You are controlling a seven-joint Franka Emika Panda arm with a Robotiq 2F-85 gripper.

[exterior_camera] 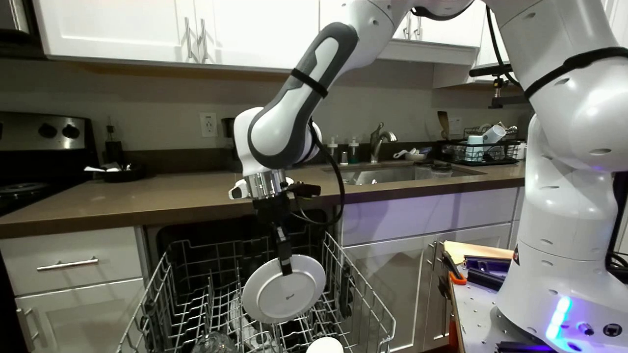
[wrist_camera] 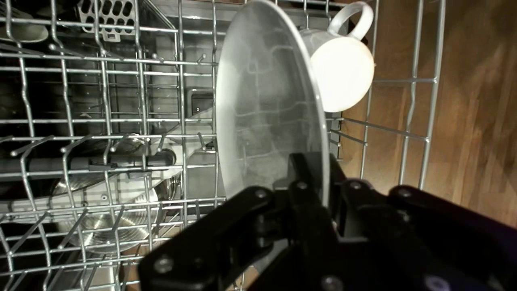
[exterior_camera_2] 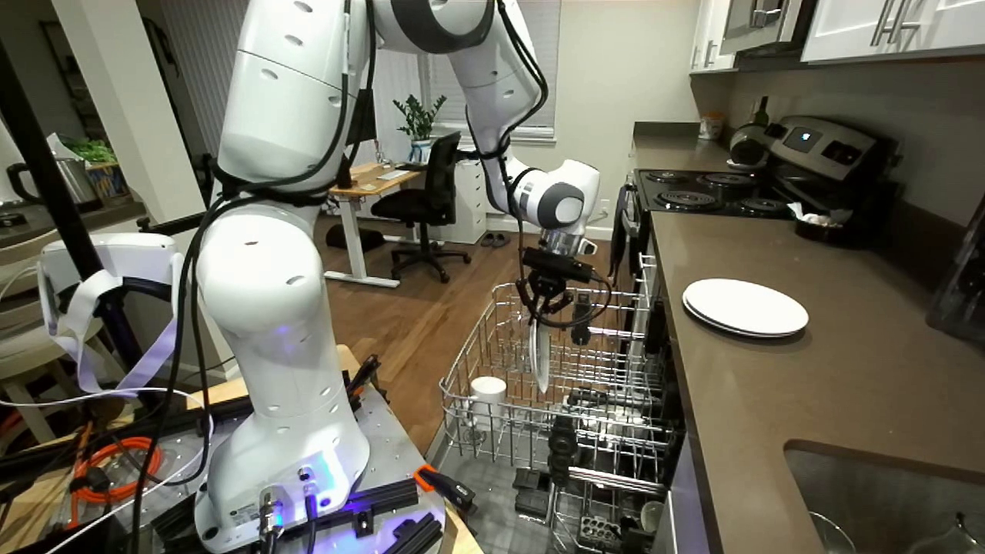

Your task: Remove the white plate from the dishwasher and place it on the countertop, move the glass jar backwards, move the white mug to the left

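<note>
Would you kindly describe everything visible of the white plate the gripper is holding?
The white plate is round and looks like glossy ceramic, with a shallow rim and faint reflections in the wrist view. In an exterior view its visible face, probably the underside, bears a raised ring and a small dark mark near the centre. The gripper pinches its upper edge, holding it nearly upright between the sides of the dishwasher rack. Whether its lower edge touches the rack cannot be told.

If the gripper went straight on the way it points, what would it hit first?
Probably the dishwasher rack: the gripper points down into it, holding the white plate upright, so the plate's lower edge would get there ahead of the gripper. Whether that edge touches the wires now isn't clear.
</note>
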